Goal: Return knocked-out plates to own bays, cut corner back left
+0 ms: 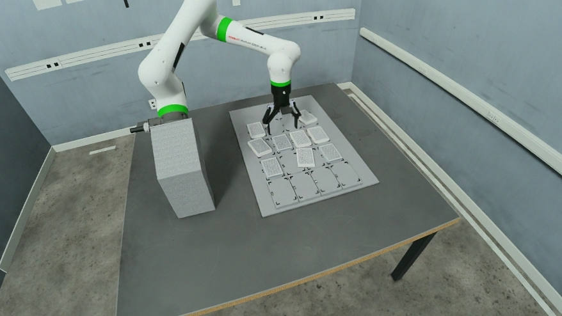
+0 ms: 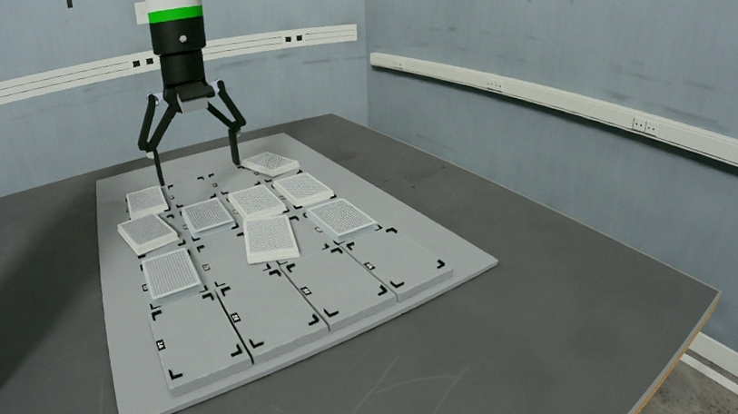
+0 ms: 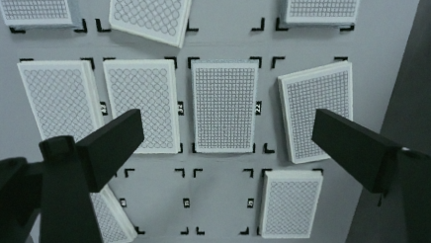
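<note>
item: deck (image 2: 117, 329), pale board with four-by-four bays edged in black corner marks, lying on the dark surface (image 2: 579, 304). listed left to right as the outside view showed it.

1. left plate (image 2: 146, 233). out of its bay, lying flat across the corner marks near the deck's left edge. long axis was turned away from the bay's long sides, swung counter-clockwise against its squared neighbours. judged one of the three to go back.

2. seated plates, e.g. (image 2: 171, 273). these sat square inside their marks, long axis running front to back with the bays. judged left as they were because already home.

3. tool (image 2: 198, 171). hung above the back rows, fingers pointing straight down, spread to their widest and gripping nothing. the wide spread was judged a readying to span a plate across its short sides. one fingertip stood near the far plate; which plate was meant could not be told.

4. middle plate (image 2: 270, 238). lay skewed over the line between two bays, its near end overhanging the marks. long axis ran roughly front to back but twisted a little off the bay lines.

5. far plate (image 2: 270, 163). at the back of the deck, just beside the tool's right fingertip. appeared turned off the marks; whether it lay quite flat could not be told.

cut corners: too small to make out on any plate.
</note>
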Tool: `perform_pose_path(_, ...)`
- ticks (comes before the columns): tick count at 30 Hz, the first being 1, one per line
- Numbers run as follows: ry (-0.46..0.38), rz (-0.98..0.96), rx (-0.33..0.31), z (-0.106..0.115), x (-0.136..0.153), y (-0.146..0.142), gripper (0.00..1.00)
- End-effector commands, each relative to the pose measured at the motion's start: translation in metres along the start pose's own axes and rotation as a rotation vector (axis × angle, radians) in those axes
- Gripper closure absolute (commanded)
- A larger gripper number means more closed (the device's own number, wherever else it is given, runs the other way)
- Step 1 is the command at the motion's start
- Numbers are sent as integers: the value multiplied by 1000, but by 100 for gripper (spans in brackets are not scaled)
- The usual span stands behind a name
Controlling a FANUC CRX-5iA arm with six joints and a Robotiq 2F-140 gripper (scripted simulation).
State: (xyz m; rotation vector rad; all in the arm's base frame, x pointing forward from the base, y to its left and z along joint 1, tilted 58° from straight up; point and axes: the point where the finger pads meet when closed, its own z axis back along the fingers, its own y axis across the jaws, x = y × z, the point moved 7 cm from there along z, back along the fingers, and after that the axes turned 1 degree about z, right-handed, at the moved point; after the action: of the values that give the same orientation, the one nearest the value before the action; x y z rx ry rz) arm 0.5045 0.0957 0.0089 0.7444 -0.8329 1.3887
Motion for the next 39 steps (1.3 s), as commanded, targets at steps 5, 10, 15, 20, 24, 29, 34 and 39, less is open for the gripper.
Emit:
perform_pose_path(5,1,0,-2,-1,24,18,0)
perform_pose_path(10,1,0,-2,-2,40,30,0)
perform_pose_path(15,1,0,-2,-2,50,37,0)
perform_pose_path(20,1,0,-1,-3,66,49,0)
perform_pose_path(24,1,0,-1,-4,79,59,0)
perform_pose_path(29,1,0,-1,-5,95,71,0)
perform_pose_path(34,1,0,-1,-6,104,78,0)
perform_pose_path(39,1,0,-1,-7,120,90,0)
